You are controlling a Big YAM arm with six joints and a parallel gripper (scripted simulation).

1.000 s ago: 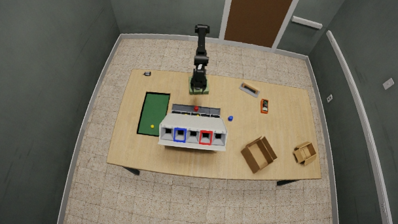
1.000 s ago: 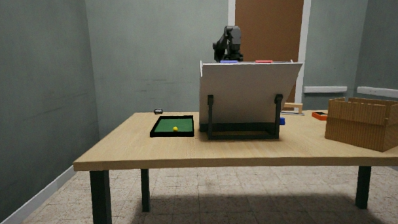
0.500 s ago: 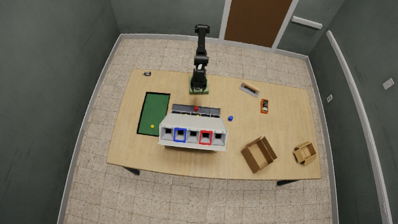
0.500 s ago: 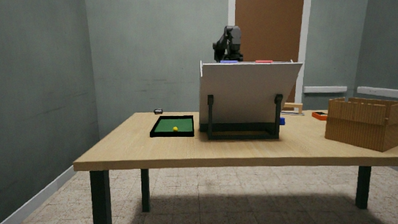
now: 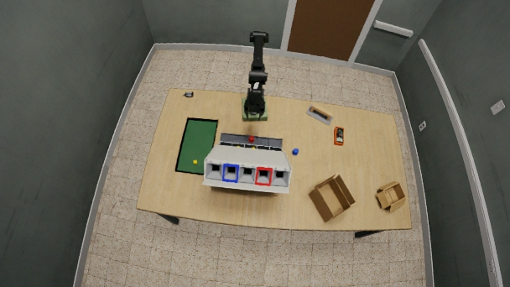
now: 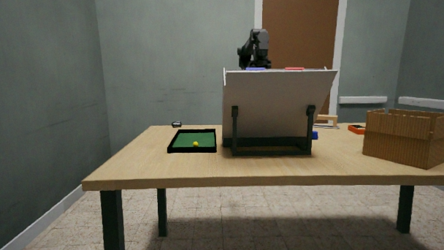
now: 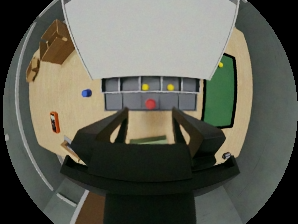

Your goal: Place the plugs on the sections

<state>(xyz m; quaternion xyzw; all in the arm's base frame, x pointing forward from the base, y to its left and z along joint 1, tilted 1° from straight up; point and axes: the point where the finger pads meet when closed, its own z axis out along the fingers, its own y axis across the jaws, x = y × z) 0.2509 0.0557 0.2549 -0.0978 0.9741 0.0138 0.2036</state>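
Gripper (image 7: 148,129) half open, holding nothing, parked above its base at upper centre of the top view; red plug (image 5: 251,138) on a front section, blue plug (image 5: 295,151) on the table (image 5: 361,176).

Risks, as judged: the blue plug sits just off the right end of the tray row (image 5: 274,143); small, rounded and smooth, it could roll or squirt from the jaws if pinched off-centre. Two yellow marbles (image 7: 144,87) rest in sections behind the red plug, so a low approach could knock them and blur the evidence. The white cover (image 5: 247,157) is flat, matte and sloped, hiding the pipes. One marble (image 5: 195,161) remains on the green felt-like tray (image 5: 201,130). The blue funnel (image 5: 230,173) and red funnel (image 5: 263,175) are square-mouthed.
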